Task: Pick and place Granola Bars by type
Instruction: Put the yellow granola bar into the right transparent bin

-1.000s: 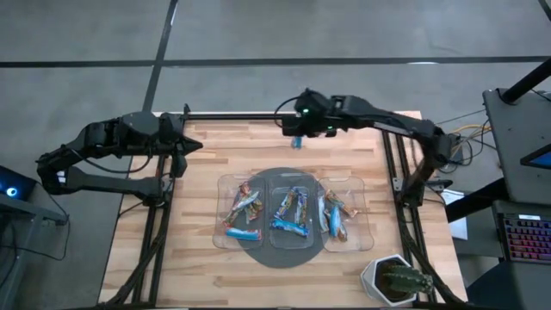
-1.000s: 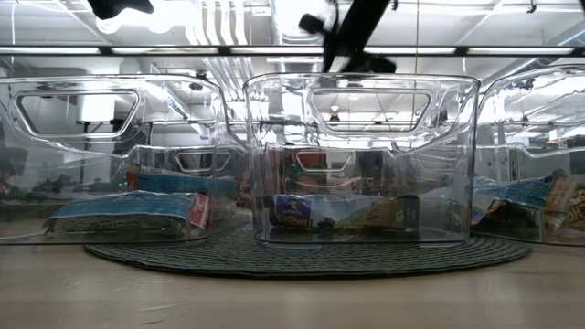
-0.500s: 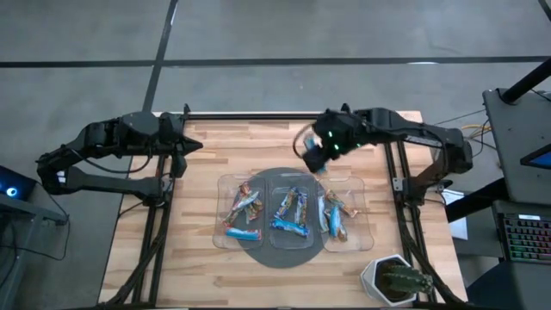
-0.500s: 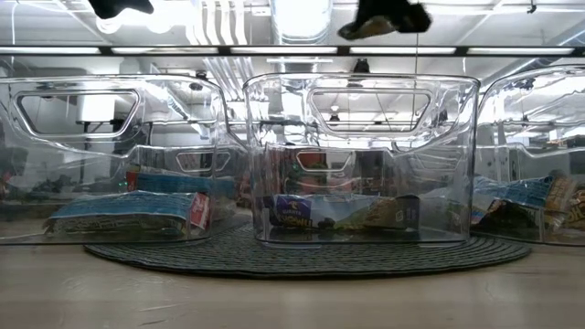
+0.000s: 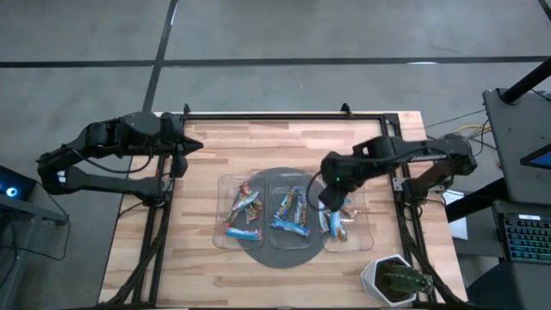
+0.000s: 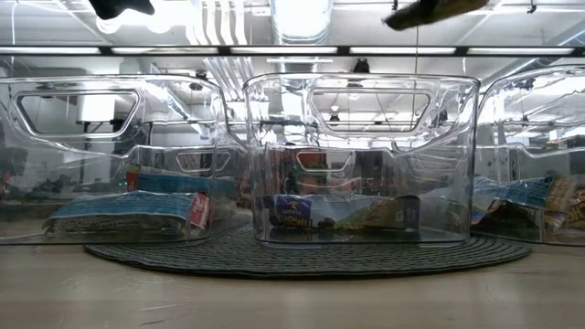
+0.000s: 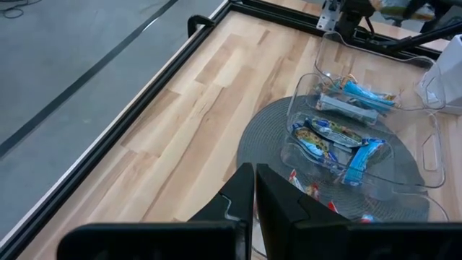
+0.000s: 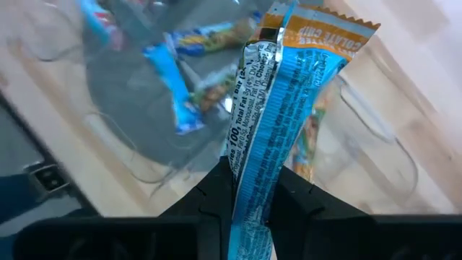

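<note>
Three clear trays stand side by side on a round dark mat (image 5: 288, 251): left (image 5: 222, 211), middle (image 5: 290, 182) and right (image 5: 357, 211). Each holds several granola bars, blue, orange-brown and red ones mixed (image 5: 244, 209). My right gripper (image 5: 331, 196) hovers over the right tray, shut on a blue bar with an orange end (image 8: 271, 94). In the low view it shows only at the top edge (image 6: 430, 11). My left gripper (image 5: 186, 145) waits shut near the table's far left corner, holding nothing (image 7: 255, 189). My right gripper pinches the middle of the blue bar (image 8: 249, 177) between its two fingers (image 8: 216, 195). The fingers point steeply down from above. The bar lies crosswise between them with its orange end (image 8: 317, 32) out to one side, lifted clear above the right tray.
A white pot with a green plant (image 5: 394, 280) stands at the table's near right corner. A black frame rail (image 5: 275, 114) runs along the far edge. Bare wood (image 5: 232, 151) lies between the trays and the far edge.
My right gripper has travelled from the table's far edge toward the near side and the right, ending over the right tray. It carried the blue bar clear of the table the whole way. Its wrist rolled and tipped to point more steeply down.
</note>
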### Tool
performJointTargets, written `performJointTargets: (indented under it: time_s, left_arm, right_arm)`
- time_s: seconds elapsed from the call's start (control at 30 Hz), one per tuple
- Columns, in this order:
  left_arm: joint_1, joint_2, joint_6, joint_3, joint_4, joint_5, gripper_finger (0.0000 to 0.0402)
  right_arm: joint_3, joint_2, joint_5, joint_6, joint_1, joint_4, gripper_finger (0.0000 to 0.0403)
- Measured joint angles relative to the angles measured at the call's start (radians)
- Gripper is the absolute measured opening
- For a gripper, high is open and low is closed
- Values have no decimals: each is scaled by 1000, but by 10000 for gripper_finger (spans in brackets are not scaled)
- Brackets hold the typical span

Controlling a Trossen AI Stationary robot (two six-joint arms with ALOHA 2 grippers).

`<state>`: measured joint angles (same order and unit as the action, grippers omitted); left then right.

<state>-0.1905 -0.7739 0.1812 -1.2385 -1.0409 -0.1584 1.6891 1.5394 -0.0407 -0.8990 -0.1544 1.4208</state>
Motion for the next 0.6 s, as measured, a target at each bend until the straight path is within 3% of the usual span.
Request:
performJointTargets:
  time_s: [0.27,0.6]
  left_arm:
    - [0,-14,25,0,0,0,0]
    - [0,-32,25,0,1,0,0]
  right_arm:
    - [-168,-29,-36,-187,-94,26,59]
    - [-406,-88,28,-206,-144,-178,59]
